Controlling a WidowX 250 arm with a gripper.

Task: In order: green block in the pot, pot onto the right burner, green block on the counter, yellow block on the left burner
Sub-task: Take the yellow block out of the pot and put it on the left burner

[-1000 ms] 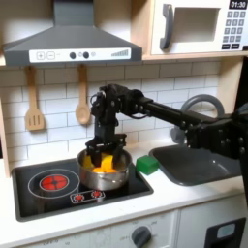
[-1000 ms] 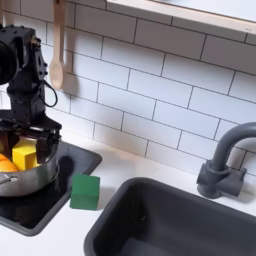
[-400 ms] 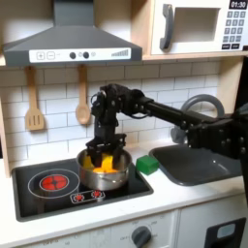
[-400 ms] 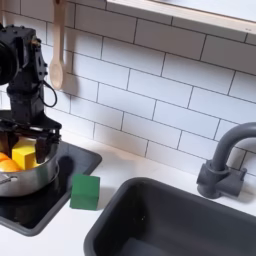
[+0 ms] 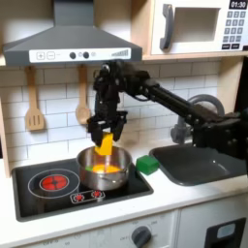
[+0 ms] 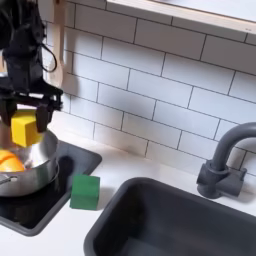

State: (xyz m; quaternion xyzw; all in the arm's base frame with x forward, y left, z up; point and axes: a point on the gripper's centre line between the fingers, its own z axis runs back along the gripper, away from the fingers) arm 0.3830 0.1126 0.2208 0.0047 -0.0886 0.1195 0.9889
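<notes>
Nearest us in the second exterior view, the green block (image 6: 84,191) is sitting on the desk (image 6: 70,232), just beside the cooktop; so that step is looking done; behind it, the pot (image 6: 30,176) is resting on the burner toward the first exterior view's right; above the pot we are seeing the gripper (image 6: 27,120) pinching the yellow block (image 6: 24,127), now lifted clear of the pot where a second ago it was down inside; we are judging the carry to the other burner (image 5: 53,181) comes next.

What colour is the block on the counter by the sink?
Bright green block, clearest in the second exterior view.
</notes>
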